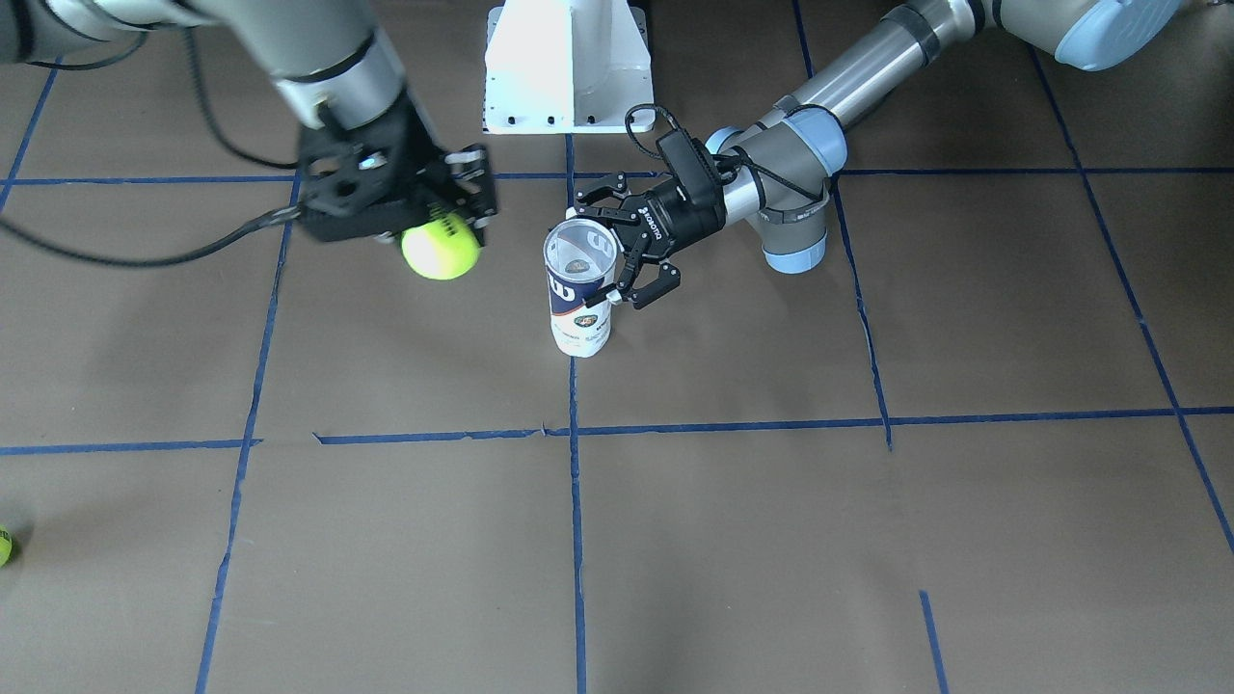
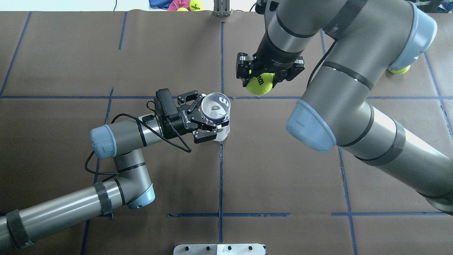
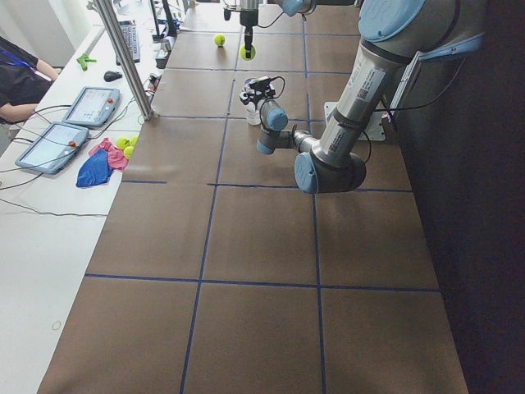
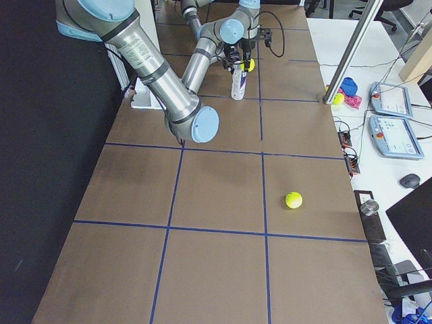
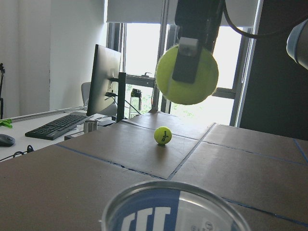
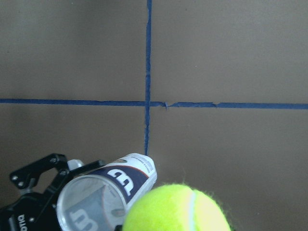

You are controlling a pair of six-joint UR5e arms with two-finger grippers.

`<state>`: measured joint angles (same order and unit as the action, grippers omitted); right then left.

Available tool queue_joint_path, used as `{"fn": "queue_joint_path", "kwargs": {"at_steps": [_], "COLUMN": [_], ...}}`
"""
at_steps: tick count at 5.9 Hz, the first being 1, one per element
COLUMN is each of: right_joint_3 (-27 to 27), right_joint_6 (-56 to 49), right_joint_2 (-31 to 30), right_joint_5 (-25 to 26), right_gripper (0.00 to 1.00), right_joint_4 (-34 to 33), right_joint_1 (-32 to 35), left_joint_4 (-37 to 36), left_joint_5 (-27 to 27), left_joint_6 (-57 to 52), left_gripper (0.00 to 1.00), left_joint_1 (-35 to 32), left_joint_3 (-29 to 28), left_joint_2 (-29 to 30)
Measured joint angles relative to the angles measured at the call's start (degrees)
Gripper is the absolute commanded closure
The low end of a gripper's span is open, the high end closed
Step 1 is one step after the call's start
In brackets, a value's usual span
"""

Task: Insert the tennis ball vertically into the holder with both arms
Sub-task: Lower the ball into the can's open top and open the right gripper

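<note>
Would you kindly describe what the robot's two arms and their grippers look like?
Both the left arm and the right arm are grey metal tubes with black bands and rounded light-blue joint caps. The left gripper and right gripper are black, with linked two-finger jaws. The left one carries white lettering, a black boxy wrist camera and a looping black cable.

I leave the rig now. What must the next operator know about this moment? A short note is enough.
Left end effector: shut on the can, which stands upright on the table, mouth open upward.
Right end effector: shut on a ball, held in the air beside the can, not over its mouth.
Done: can steadied, ball picked up.
Left: bring the ball over the mouth, lower it in, release.
A spare ball lies on the table, well apart.
</note>
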<state>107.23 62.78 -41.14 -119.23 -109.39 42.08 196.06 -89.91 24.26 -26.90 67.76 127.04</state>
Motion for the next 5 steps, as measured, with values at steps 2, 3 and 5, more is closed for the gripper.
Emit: {"fn": "queue_joint_path", "kwargs": {"at_steps": [2,3,5], "right_joint_3": [-2.47,-5.67,-8.56], "right_joint_6": [5.98,6.93,7.49], "right_joint_2": [5.00,7.42,8.74], "right_joint_5": [4.56,6.19,7.81], "right_gripper": [0.84,0.78,0.59], "right_joint_4": [-1.59,-1.65,-1.63], "right_joint_1": [-4.95,-6.25,-7.39], "left_joint_4": [-0.05,-0.06,-0.02], "left_joint_5": [0.00,0.00,0.00], "left_joint_6": [0.02,0.06,0.08], "left_gripper": [0.06,0.06,0.06], "left_joint_1": [0.00,0.00,0.00], "left_joint_3": [0.00,0.00,0.00], "left_joint_2": [0.05,0.09,0.07]}}
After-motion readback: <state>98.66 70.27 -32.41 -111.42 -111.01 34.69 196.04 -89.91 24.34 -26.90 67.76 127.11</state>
